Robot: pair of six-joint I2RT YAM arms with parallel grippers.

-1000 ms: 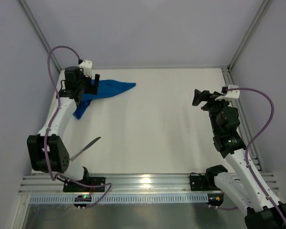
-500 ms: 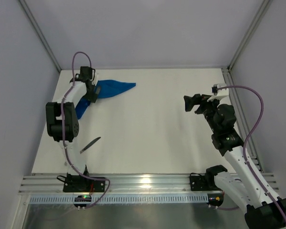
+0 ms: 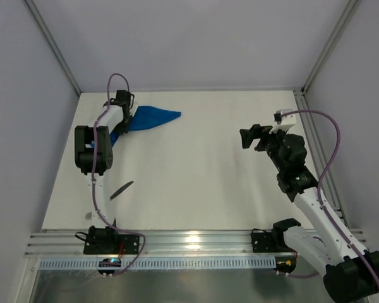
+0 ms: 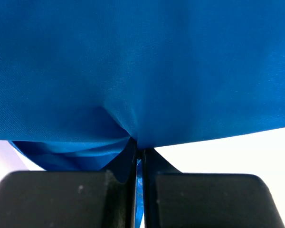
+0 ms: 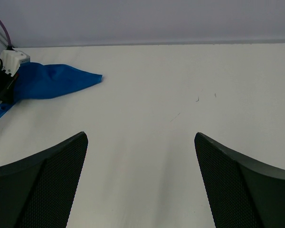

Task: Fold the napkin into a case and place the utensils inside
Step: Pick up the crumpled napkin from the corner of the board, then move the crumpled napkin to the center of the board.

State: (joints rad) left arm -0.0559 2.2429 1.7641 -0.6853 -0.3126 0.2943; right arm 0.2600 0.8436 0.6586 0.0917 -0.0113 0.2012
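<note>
At the far left corner of the tabletop (image 3: 196, 170), the left tool (image 4: 138, 153) is clamped on a fold of the crumpled napkin (image 3: 153, 117), probably to pull it flat for folding, while the right tool (image 5: 140, 161) hangs wide, well apart.

Two items on a white bench (image 3: 208, 164), closed in by pale panels (image 3: 196, 44) at the left, right and far sides, with a metal rail (image 3: 196, 238) along its near edge. A bright blue napkin (image 3: 153, 117) lies bunched in the far-left corner, one end tapering to a point toward the bench's middle and the other trailing back toward the left edge. A slim dark knife (image 3: 121, 190) lies on the left side nearer the front, well apart from the napkin and set at a slant. In the right wrist view, a few tiny dark specks (image 5: 197, 99) mark the white surface to the right of the napkin
</note>
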